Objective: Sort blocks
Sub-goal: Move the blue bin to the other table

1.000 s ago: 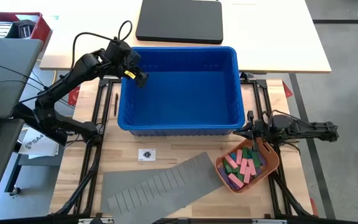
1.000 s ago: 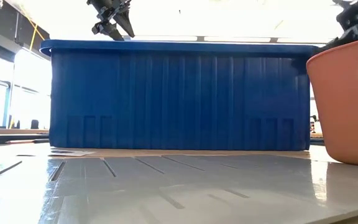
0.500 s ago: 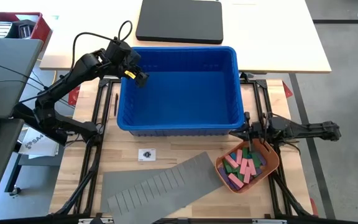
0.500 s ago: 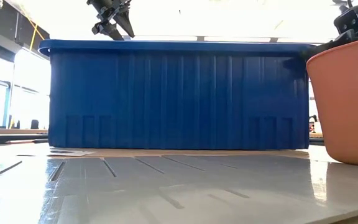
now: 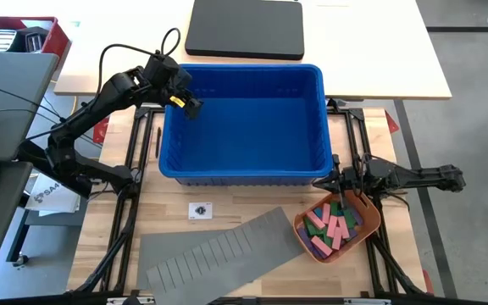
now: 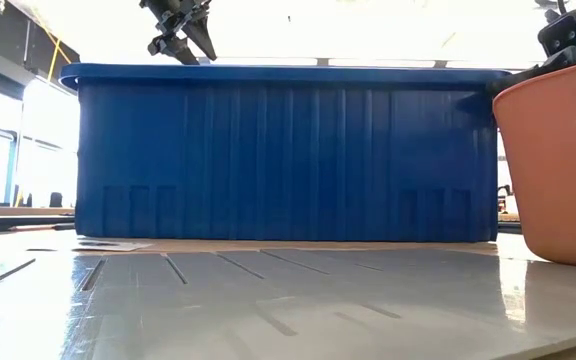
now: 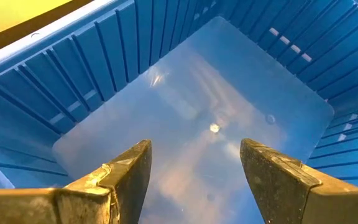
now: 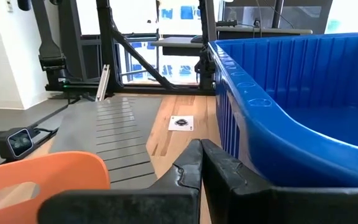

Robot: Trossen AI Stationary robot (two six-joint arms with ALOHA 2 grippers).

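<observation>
The blocks [image 5: 332,227], green, pink and purple, lie heaped in the orange-red tray [image 5: 368,222] at the near right. My right gripper [image 5: 335,180] is shut and empty. It hangs over the tray's far rim, at the near right corner of the blue bin [image 5: 246,119]. In the right wrist view the shut fingers [image 8: 201,149] lie beside the bin's wall [image 8: 253,118]. My left gripper [image 5: 191,107] is open and empty above the bin's far left corner. Its fingers [image 7: 129,168] stand over the bare bin floor [image 7: 210,118]. My right gripper comes in level from the table's right. Its shut fingertips are at the rim of the bin's near right corner [image 5: 329,174]. I cannot tell whether they touch the rim.
A grey slotted divider sheet [image 5: 219,252] lies flat at the near middle, with a small card [image 5: 199,210] beyond it. A dark flat case [image 5: 246,28] lies on the white table behind the bin. The tray's wall [image 6: 558,170] stands close at the low view's right.
My right gripper has gone toward the table's left, still shut, up to the bin's near right corner. In the low view the bin has shifted slightly toward the table's left.
</observation>
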